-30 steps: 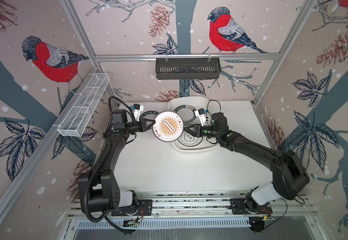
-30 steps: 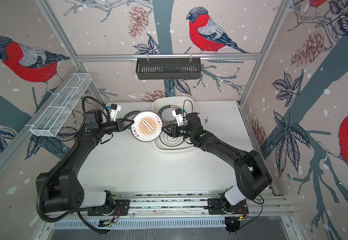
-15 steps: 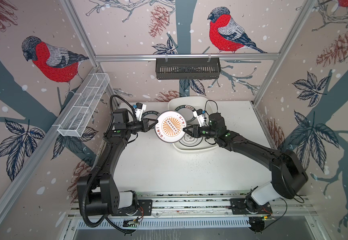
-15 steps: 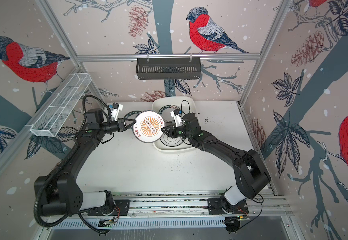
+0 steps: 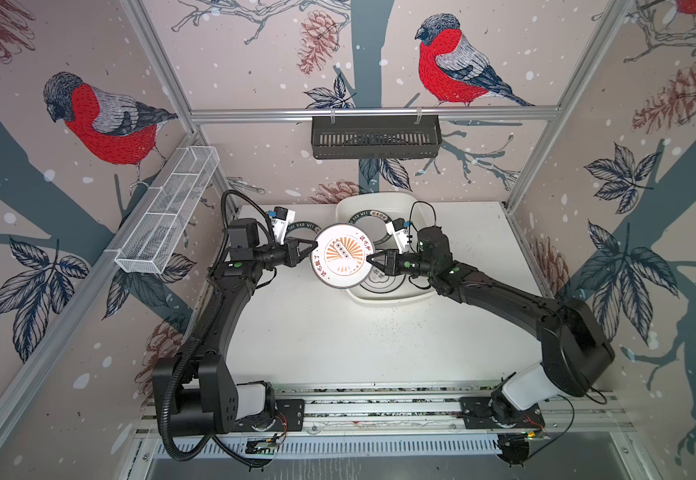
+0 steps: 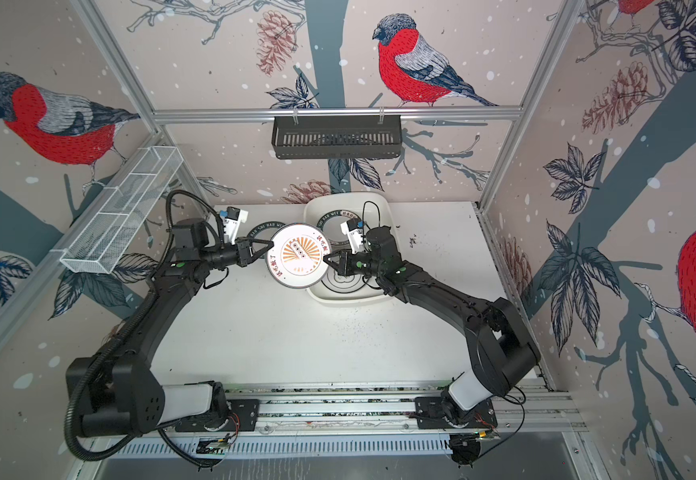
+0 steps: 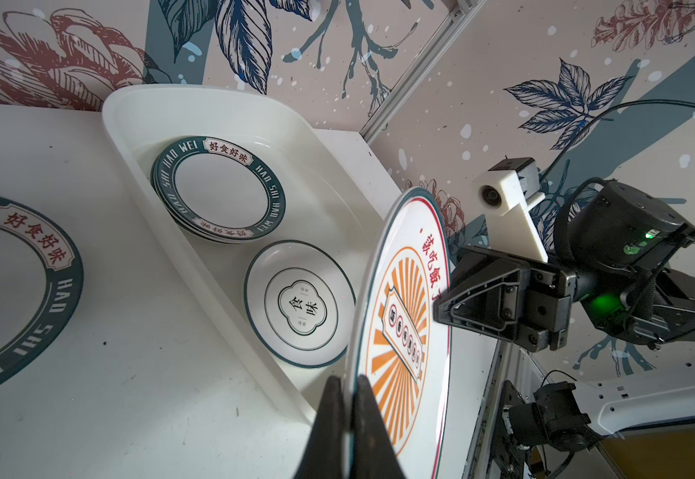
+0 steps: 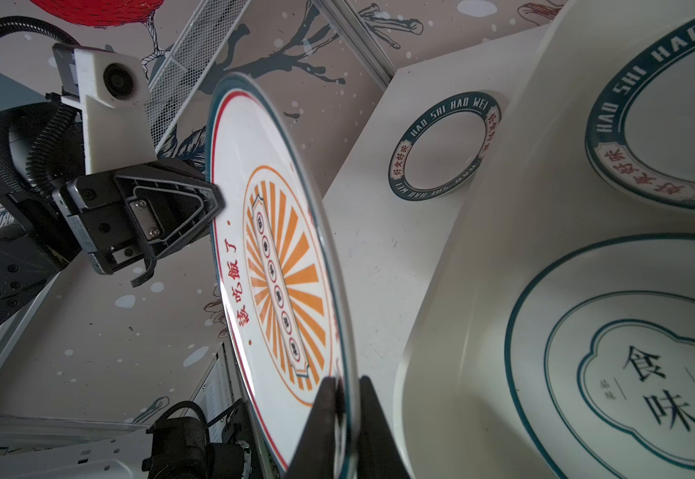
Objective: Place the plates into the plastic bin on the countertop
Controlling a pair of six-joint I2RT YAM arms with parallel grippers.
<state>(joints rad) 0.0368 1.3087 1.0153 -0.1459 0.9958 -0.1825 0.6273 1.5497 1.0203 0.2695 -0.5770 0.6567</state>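
One plate aloft: the sunburst plate [image 5: 342, 256] was white, with orange rays around a lettered central banner, red characters beside the rays, and a thin red line inside a dark-teal edge.
Its place: it hung clear of the surface [image 5: 338, 332] between the two arms, and in both top views it overlapped the left rim of the plastic bin [image 5: 379, 297].
Left pincer: the left pincer [image 5: 316, 246] was clamped on the plate's left edge, with one finger on each face in the left wrist view.
Right pincer: the right pincer [image 5: 368, 258] was closed on the opposite edge, its fingers on either side of the rim in the right wrist view.
Bin contents: the stacked lettered plates [image 7: 219, 188], teal-rimmed and reading HAO SHI HAO WEI, sat at the far end, though their number could not be told. The cloud-emblem plate [image 7: 300, 305] lay flat just beside them at the near end.
Outside the bin: the lone lettered plate [image 8: 445, 145] lay flat on the surface near the bin's left wall, not touching it.
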